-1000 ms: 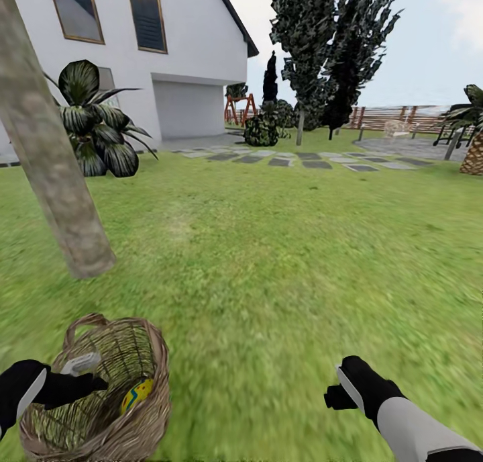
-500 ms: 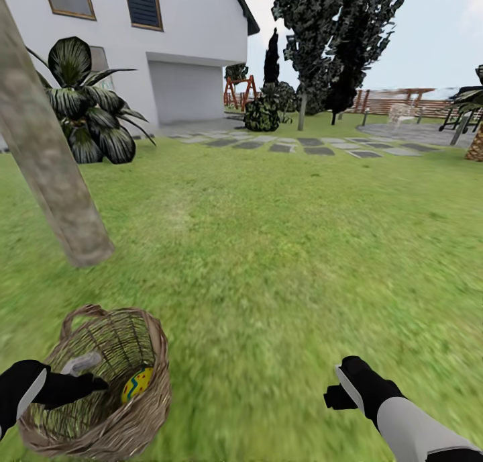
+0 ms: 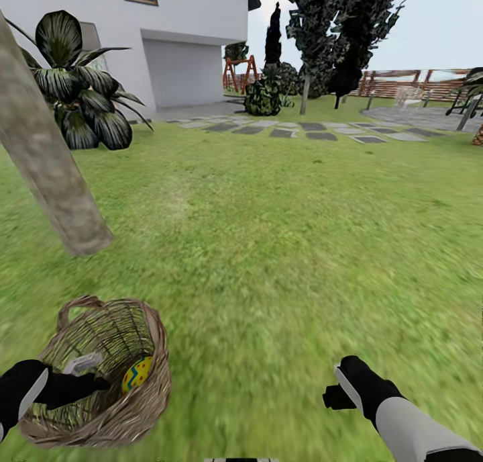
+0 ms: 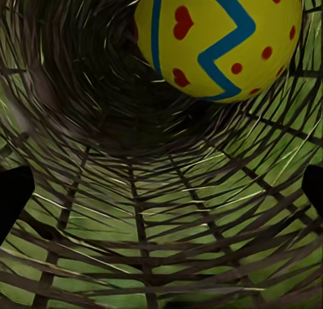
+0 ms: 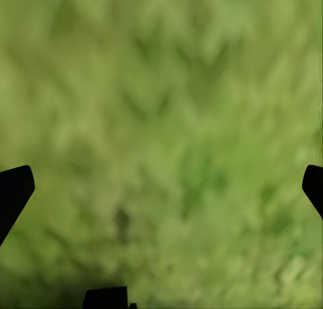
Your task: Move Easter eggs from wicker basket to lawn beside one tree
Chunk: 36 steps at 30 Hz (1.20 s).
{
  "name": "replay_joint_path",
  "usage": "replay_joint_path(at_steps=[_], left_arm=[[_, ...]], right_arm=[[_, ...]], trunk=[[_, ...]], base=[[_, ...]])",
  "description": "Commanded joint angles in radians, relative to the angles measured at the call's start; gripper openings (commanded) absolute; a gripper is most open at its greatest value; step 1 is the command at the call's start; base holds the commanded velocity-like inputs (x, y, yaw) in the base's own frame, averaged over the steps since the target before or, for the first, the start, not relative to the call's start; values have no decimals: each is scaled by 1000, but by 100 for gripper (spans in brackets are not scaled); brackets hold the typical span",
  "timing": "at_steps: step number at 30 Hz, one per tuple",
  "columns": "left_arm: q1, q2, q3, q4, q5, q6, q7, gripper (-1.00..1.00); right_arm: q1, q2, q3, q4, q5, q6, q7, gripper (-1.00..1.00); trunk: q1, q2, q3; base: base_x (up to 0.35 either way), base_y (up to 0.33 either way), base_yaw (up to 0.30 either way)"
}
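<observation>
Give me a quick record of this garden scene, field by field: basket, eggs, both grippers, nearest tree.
basket: wicker basket on the lawn, low at the head view's left
eggs in view: one yellow egg with a blue zigzag inside the basket; close up in the left wrist view
left gripper: reaching into the basket, fingers spread, not holding the egg
right gripper: over bare grass, open, holding nothing
nearest tree: leaning grey-brown trunk, beyond the basket
eggs beside the trunk: none seen
</observation>
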Motion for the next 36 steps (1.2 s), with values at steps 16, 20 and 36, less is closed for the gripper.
replay_joint_path(at_steps=[16,20,36], left_arm=[[0,-20,2,-1,3,8,1,100],[0,-19,4,-1,3,8,1,100],[0,-22,1,-1,3,7,2,100]], right_arm=[[0,4,6,0,-9,-20,-6,100],[0,4,7,0,-10,-22,-6,100],[0,6,7,0,-10,-22,-6,100]], trunk=[[5,-3,-44],[6,-4,-59],[7,-4,-63]], base=[[212,-38,0],[94,0,0],[118,-1,0]])
